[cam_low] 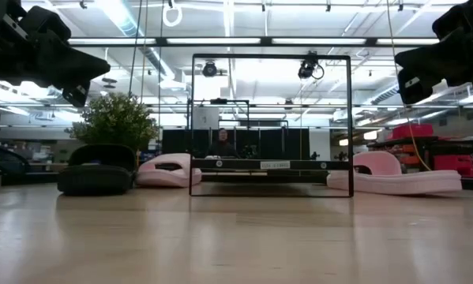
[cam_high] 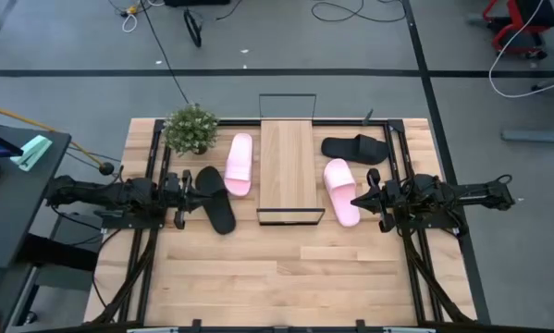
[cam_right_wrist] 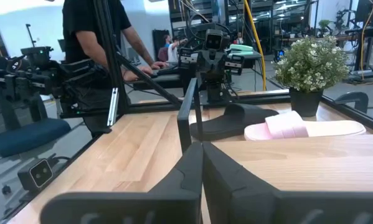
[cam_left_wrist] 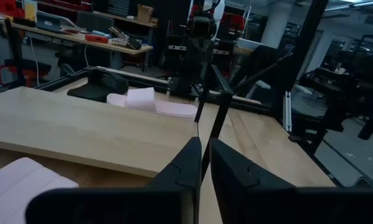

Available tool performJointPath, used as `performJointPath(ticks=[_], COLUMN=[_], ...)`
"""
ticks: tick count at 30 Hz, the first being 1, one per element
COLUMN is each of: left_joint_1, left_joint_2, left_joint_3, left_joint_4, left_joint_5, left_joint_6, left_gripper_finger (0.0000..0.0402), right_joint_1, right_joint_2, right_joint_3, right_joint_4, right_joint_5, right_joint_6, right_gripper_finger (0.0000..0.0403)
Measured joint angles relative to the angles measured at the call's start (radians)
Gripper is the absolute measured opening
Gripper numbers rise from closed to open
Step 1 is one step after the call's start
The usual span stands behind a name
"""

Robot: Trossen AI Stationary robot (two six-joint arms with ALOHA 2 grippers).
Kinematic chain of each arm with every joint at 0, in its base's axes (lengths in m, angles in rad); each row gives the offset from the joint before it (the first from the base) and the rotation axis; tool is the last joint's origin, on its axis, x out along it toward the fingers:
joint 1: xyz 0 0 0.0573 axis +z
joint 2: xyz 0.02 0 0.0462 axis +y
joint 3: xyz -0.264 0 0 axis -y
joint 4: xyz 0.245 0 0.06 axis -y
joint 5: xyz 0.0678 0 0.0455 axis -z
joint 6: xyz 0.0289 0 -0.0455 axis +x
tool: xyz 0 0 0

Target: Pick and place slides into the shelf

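No slide picked yet: we see left tool (cam_high: 191, 185) and right tool (cam_high: 358, 200) both closed, empty, flanking shelf (cam_high: 287, 157) mid-bench. Four slides on bench (cam_high: 258, 277): black slide (cam_high: 215, 199) nearest left tool. Next: open, descend on strap. Shelf's lower tier hard to see.

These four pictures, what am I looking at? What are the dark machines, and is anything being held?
Two robot arms sit at a wooden table. One picture looks straight down, one looks level across the tabletop, and two come from cameras on the arms' wrists. The left gripper and right gripper are both shut and hold nothing. In the middle stands a low shelf with a plank top. Around it lie four slides: a black one and a pink one on the left, a pink one and a black one on the right. A potted plant stands at the back.
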Motion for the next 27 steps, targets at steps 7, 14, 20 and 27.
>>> performJointPath(ticks=[7, 14, 20, 27], left_joint_1=[0.0, 0.0, 0.0, 0.0], left_joint_2=[0.0, 0.0, 0.0, 0.0], left_joint_3=[0.0, 0.0, 0.0, 0.0], left_joint_4=[0.0, 0.0, 0.0, 0.0], left_joint_5=[0.0, 0.0, 0.0, 0.0], left_joint_6=[0.0, 0.0, 0.001, 0.0], left_gripper_finger=[0.0032, 0.0031, 0.004, 0.0034], right_joint_1=[0.0, 0.0, 0.0, 0.0], right_joint_2=[0.0, 0.0, 0.0, 0.0], right_joint_3=[0.0, 0.0, 0.0, 0.0], right_joint_4=[0.0, 0.0, 0.0, 0.0], right_joint_5=[0.0, 0.0, 0.0, 0.0], right_joint_6=[0.0, 0.0, 0.0, 0.0], right_gripper_finger=[0.0014, 0.0014, 0.0014, 0.0014])
